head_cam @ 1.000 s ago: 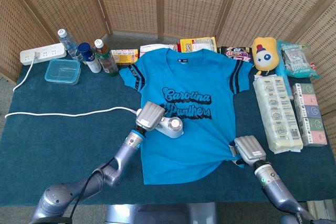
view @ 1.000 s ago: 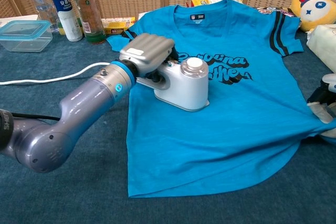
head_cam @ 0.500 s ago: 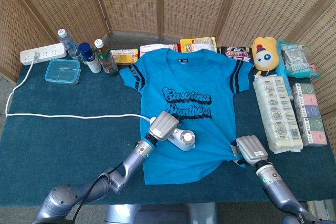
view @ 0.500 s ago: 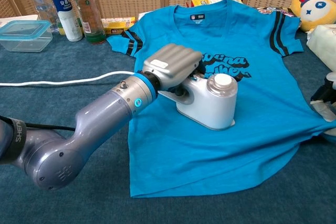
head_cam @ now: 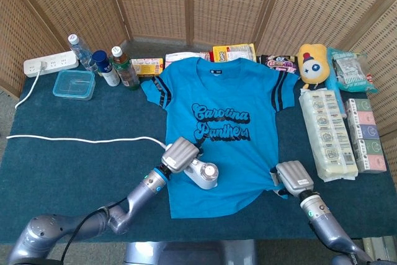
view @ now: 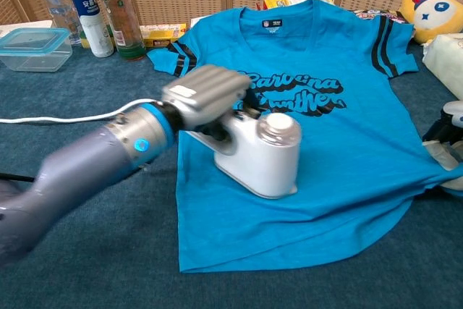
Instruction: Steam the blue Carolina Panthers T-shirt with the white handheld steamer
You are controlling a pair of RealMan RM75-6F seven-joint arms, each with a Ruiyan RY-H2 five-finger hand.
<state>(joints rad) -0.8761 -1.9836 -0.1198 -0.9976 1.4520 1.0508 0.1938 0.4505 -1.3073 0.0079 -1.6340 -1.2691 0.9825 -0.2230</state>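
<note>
We see the blue Carolina Panthers T-shirt (head_cam: 218,133) spread flat on the dark teal table cloth (head_cam: 74,172). Our left hand (head_cam: 180,154) grips the white handheld steamer (view: 260,157) on its lower front; our right hand (head_cam: 294,179) pinches the hem.

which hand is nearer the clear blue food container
Left. The left hand grips the white steamer on the shirt, well in front of the food container at the table's back left. The right hand is at the shirt's right hem, much farther away.
</note>
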